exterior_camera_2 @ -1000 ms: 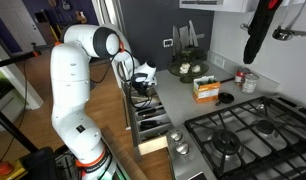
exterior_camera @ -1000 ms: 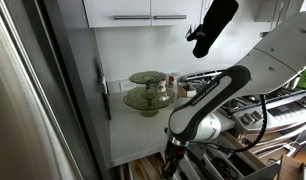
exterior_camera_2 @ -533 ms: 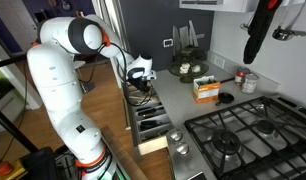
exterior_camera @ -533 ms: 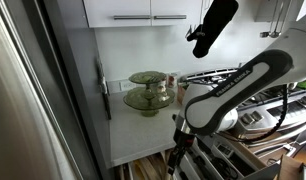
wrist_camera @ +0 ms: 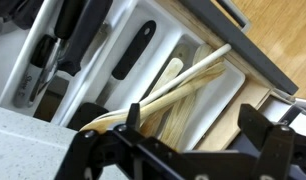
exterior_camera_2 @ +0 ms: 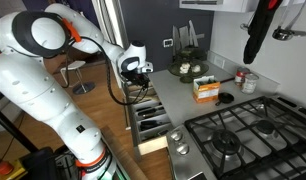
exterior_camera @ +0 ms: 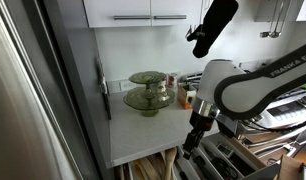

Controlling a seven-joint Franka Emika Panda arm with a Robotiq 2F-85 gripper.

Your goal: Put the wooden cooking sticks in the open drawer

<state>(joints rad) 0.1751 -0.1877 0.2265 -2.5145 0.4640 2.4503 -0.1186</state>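
Gripper (wrist_camera: 188,135) hangs over the drawer (wrist_camera: 248,62), fingers spread wide, nothing between them. The wooden sticks (wrist_camera: 183,95) lie in the narrow end compartment beside the drawer's wooden side, one long handle slanting across the others. I count five for sure, maybe more underneath, hard to say. Light, stiff, dry wood, I'd judge: not fragile, but apt to roll or pivot, so mid-handle is the place to pinch. In the next compartment, one dark-handled tool (wrist_camera: 136,50) lies alone; further over there are more, too crowded to count.
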